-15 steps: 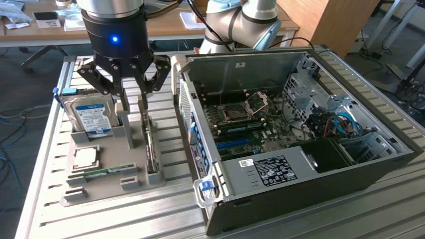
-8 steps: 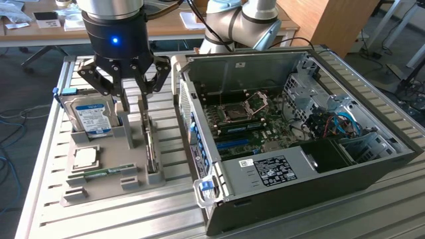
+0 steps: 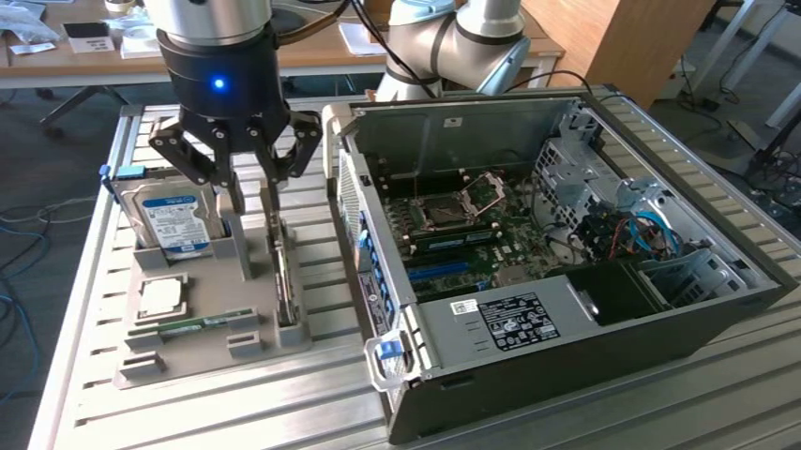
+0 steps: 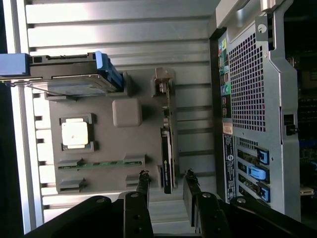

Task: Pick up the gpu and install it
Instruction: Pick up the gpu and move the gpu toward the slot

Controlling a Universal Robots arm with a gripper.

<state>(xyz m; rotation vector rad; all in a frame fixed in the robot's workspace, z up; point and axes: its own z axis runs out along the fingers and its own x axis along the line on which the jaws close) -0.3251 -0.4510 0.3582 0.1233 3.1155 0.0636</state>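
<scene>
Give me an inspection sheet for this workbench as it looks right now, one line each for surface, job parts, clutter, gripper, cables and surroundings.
Surface: slatted metal table, carrying a grey parts tray and an open computer case.
Job's things: gpu standing on edge in its tray slot, not installed.
Clutter: hard drive, processor and memory stick, all in the tray.
Grippers: gripper at the gpu, jaws open either side of it, no contact seen.
Cables: blue cables inside the case.
Surroundings: desk with papers behind.
</scene>
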